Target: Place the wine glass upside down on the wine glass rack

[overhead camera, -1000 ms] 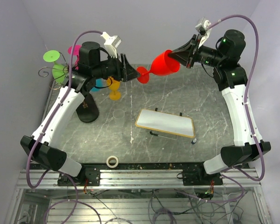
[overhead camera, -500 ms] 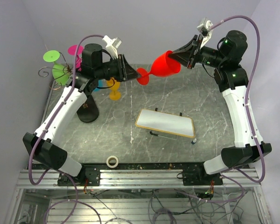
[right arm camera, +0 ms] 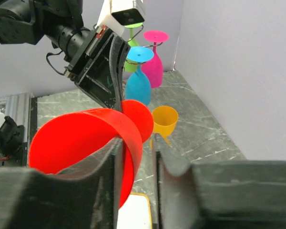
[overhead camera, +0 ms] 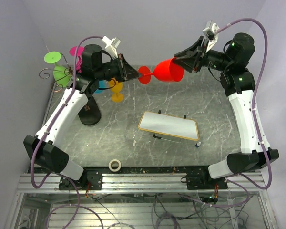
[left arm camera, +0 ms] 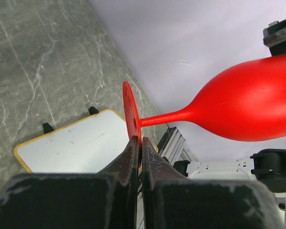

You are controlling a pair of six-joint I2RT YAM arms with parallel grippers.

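- We see the red wine glass (overhead camera: 165,72) held sideways in the air over the far part of the desk (overhead camera: 214,119), its foot pointing left.
- Our left gripper (left arm camera: 139,143) is clamped on the edge of the glass's foot.
- Our right gripper (right arm camera: 136,157) is opening at the bowl's rim, its fingers apart.
- The wine glass rack (overhead camera: 90,117) stands far left, apart from the red glass, with a green glass (overhead camera: 57,67), a magenta glass (right arm camera: 154,67) and a blue glass (right arm camera: 138,83) hanging upside down.
- A yellow glass (overhead camera: 117,90) stands nearby; a small whiteboard (overhead camera: 168,125) lies mid-desk.
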